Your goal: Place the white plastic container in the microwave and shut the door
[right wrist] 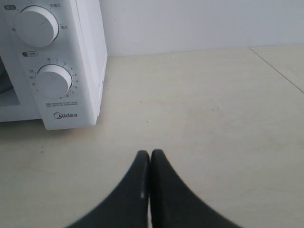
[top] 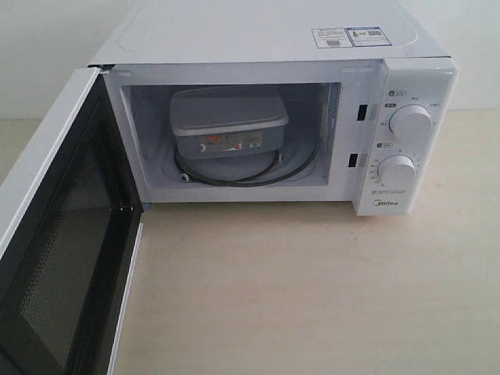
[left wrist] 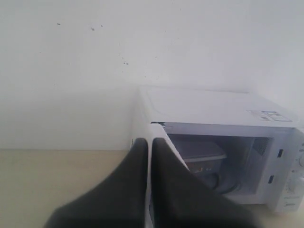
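"White translucent plastic container (top: 228, 123), rectangular with a flat lid — is it inside?"

"Yes, on the glass turntable (top: 295, 167) of the white boxy microwave (top: 258, 31). The white door (top: 62, 250) with dark mesh window stands wide open — I judge it needs a push shut. Left gripper (left wrist: 148, 141) and right gripper (right wrist: 150, 152) are closed, empty. I read only 'Midea' (top: 388, 204); other labels are too small."
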Available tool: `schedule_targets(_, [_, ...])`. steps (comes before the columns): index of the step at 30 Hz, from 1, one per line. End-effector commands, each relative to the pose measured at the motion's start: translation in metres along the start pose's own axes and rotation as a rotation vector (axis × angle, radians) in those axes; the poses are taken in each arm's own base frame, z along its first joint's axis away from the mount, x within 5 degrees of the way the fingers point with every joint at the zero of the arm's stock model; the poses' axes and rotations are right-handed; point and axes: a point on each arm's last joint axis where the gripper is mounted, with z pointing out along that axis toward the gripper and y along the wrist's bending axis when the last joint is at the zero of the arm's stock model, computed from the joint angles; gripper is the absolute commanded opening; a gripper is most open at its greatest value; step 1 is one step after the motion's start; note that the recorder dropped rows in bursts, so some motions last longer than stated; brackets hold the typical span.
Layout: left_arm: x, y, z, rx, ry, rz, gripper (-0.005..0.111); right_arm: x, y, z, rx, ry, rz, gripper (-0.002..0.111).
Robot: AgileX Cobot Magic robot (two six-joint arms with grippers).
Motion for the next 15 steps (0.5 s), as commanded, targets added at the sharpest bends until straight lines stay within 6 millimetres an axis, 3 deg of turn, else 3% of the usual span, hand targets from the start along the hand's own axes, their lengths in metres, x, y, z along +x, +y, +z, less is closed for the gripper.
schedule_targets(1, [0.006, -0.001, 0.000, 0.006, 0.072, -0.035, 0.004, -0.001, 0.000, 0.000, 0.000, -0.014, -0.003, 0.000])
schedule_targets(4, [0.006, -0.001, 0.000, 0.001, 0.073, -0.168, 0.004, -0.001, 0.000, 0.000, 0.000, -0.014, -0.003, 0.000])
schedule_targets(7, [0.006, -0.002, 0.000, -0.001, 0.115, -0.183, 0.004, -0.001, 0.000, 0.000, 0.000, -0.014, -0.003, 0.000])
schedule_targets(15, [-0.007, 0.001, 0.040, -0.010, 0.489, -0.075, 0.004, -0.001, 0.000, 0.000, 0.000, -0.014, -0.003, 0.000])
